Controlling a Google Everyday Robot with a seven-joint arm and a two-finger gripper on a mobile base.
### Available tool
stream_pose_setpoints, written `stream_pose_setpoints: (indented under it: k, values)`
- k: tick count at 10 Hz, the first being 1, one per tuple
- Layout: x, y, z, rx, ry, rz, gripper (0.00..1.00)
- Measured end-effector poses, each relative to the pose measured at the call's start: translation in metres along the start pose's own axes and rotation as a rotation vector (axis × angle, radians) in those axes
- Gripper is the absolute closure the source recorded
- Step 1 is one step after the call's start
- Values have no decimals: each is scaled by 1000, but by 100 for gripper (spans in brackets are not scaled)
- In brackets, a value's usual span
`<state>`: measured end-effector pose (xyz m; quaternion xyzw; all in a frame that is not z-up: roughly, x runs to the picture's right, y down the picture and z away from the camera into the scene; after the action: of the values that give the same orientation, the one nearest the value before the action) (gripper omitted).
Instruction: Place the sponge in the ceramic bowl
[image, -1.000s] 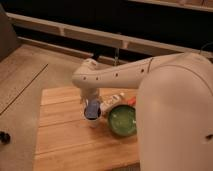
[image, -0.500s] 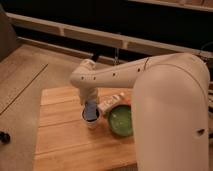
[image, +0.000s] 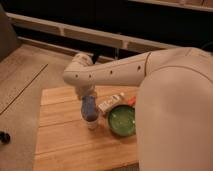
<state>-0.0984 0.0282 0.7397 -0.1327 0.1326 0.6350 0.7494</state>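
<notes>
The blue-grey sponge hangs on edge just under my gripper, which is shut on it at the end of the white arm reaching in from the right. It sits over the wooden table, directly above a small off-white cup. To the sponge's right, the glossy green ceramic bowl rests on the table, a short gap away, and it looks empty.
A white tube-like item lies between the sponge and the bowl's far rim, with something orange beside it. The wooden table ends at its left and front edges above the floor. My arm's bulky white body covers the right side.
The gripper and sponge have shifted slightly left and up over the cup. The arm's body fills more of the right side of the view.
</notes>
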Motion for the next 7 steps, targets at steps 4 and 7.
stream_pose_setpoints:
  k: [4, 7]
  values:
    - [2, -36, -58, 116, -118, 29, 100]
    - [12, -64, -63, 141, -106, 91, 100]
